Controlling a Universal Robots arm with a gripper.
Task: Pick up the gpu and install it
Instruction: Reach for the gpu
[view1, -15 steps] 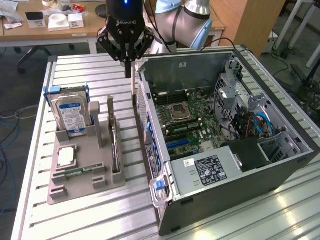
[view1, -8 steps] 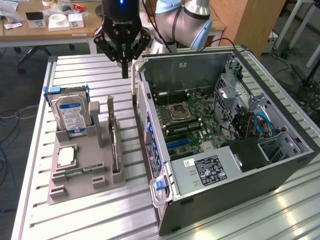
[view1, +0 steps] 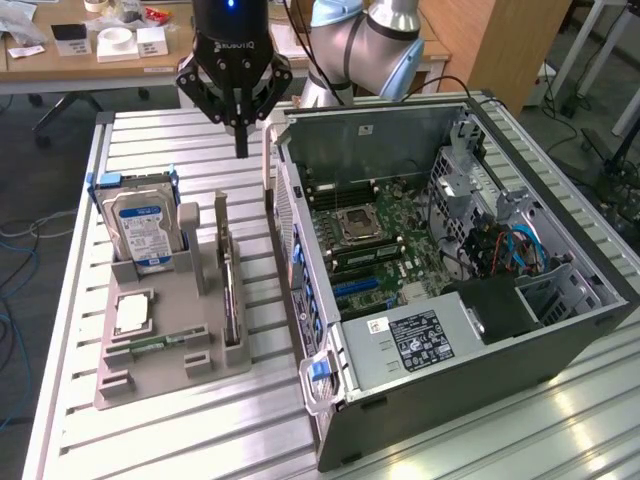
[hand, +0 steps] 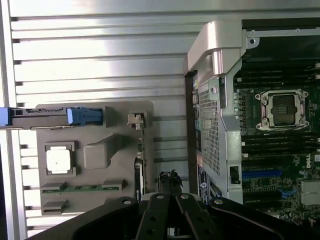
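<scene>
The gpu (view1: 230, 296) stands on its edge in a slot on the exterior view's right side of the grey holder (view1: 170, 365), a thin dark card with a metal end. In the wrist view the gpu (hand: 142, 165) is a narrow strip along the holder's edge. My gripper (view1: 241, 148) hangs above the table behind the holder, beside the far corner of the open computer case (view1: 480, 345). Its fingers are shut together with nothing between them. In the wrist view my gripper (hand: 170, 180) points down between the gpu and the case wall.
The holder also carries a hard drive (view1: 145, 228) with a blue-white label, a square processor (view1: 132, 313) and a green memory stick (view1: 160, 343). The motherboard (view1: 365, 240) lies exposed inside the case. Slatted metal table (view1: 200, 430) below; desks and chairs behind.
</scene>
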